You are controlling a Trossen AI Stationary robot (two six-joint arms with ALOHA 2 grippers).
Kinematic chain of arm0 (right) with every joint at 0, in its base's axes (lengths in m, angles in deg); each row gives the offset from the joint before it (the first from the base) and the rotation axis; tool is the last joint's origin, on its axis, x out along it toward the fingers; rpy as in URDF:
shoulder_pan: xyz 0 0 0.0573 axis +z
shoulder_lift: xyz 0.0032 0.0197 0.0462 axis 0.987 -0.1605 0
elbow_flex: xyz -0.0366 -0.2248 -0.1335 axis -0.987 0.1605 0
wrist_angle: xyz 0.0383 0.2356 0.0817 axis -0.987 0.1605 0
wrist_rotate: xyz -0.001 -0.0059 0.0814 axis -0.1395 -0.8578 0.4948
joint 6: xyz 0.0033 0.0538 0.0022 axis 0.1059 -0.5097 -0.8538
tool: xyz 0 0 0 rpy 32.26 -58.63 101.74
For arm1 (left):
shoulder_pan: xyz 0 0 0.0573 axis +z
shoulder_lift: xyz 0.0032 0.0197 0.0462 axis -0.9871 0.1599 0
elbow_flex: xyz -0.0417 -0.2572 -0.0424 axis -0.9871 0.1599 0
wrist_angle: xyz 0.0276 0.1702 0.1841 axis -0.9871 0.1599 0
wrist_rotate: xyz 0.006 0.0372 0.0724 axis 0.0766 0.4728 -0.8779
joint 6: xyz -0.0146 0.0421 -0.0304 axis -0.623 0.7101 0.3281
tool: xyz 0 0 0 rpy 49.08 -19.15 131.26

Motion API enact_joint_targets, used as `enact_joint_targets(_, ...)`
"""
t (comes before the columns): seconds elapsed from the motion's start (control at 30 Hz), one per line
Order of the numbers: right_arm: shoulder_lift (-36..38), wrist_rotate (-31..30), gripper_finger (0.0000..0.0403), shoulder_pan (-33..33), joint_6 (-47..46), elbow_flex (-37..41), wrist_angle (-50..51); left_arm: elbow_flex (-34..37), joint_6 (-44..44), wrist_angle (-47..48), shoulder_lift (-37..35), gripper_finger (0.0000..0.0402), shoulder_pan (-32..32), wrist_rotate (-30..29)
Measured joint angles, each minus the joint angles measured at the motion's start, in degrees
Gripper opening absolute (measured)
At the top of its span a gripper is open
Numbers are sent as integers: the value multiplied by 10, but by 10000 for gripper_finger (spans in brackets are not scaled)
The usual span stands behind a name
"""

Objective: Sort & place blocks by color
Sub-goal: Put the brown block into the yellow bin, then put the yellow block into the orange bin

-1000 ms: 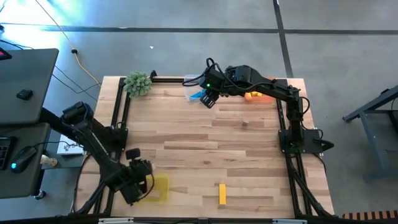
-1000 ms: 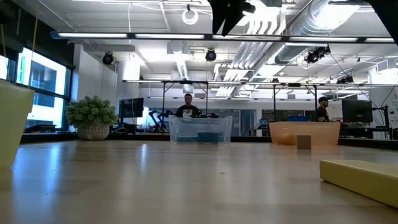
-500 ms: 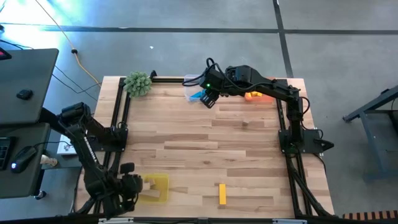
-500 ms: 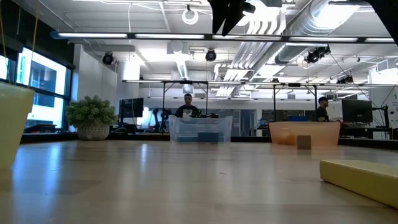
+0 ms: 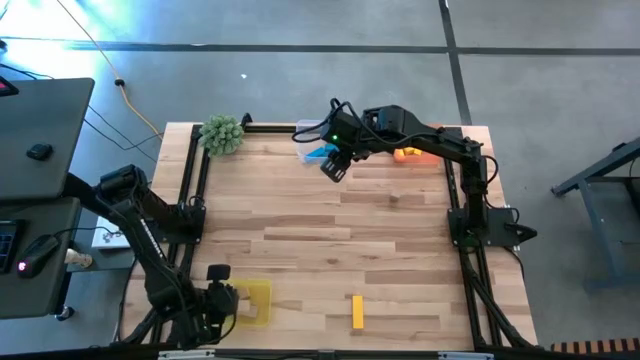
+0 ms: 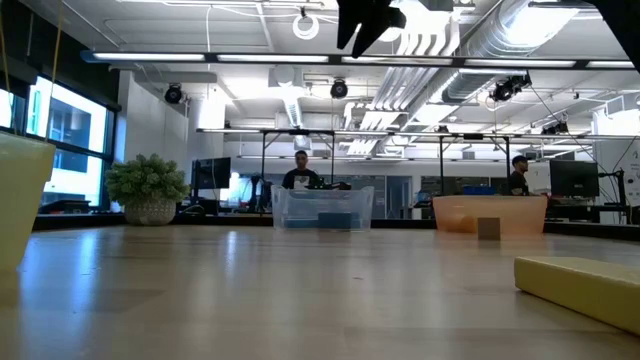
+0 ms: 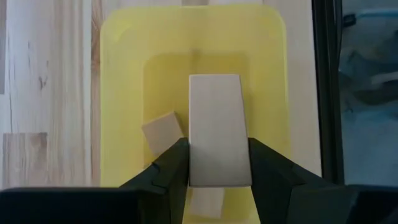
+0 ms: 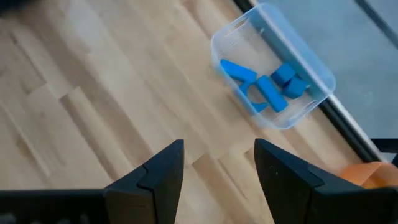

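Note:
My left gripper (image 7: pixel 216 149) is over the yellow tray (image 7: pixel 124 74) at the table's near left (image 5: pixel 257 301), shut on a plain wood bar (image 7: pixel 214 118). Two plain wood blocks (image 7: pixel 163 132) lie on the tray's floor under it. My right gripper (image 8: pixel 217 162) hangs open and holds nothing, high over the far middle of the table (image 5: pixel 333 165). Beside it stands the clear tray (image 8: pixel 273 81) with several blue blocks (image 8: pixel 268 92). A yellow bar (image 5: pixel 357 311) lies flat on the table near its front edge. A small plain block (image 5: pixel 394 197) stands right of centre. My left gripper pinches the bar's two long sides (image 7: pixel 194 168) between its two fingers, at the bar's end nearest the wrist. The fingers come from above, slanting steeply down. The bar's other end sticks out past the fingertips, above the tray's floor and the blocks there.
An orange tray (image 5: pixel 412 153) stands at the far right, seen also in the low view (image 6: pixel 490 212). A green spiky plant ball (image 5: pixel 222 134) sits at the far left corner. Black frame rails (image 5: pixel 190 190) run along both table sides. People show in the room beyond the table.
My left gripper has swung toward the table's near edge along the yellow tray's left side and tipped more steeply downward. My right gripper has turned a little at its wrist, staying in place over the far middle.

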Motion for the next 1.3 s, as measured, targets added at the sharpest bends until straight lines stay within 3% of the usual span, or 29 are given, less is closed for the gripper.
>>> enact_joint_targets(0.4, 0, 16, 183, 0, 0, 0, 53, 0, 47, 3, 0, 181, 30, 20)
enact_joint_targets(0.7, 6, 29, 183, 8, 2, 0, 72, 0, 73, 76, -27, 188, 65, 10)
enact_joint_targets(1.07, 9, 26, 183, 55, -25, 5, 72, 0, 140, 165, -156, 188, 139, -98)
enact_joint_targets(1.3, 10, 14, 183, 107, -66, 61, 72, 0, 186, 208, -233, 188, 211, -141)
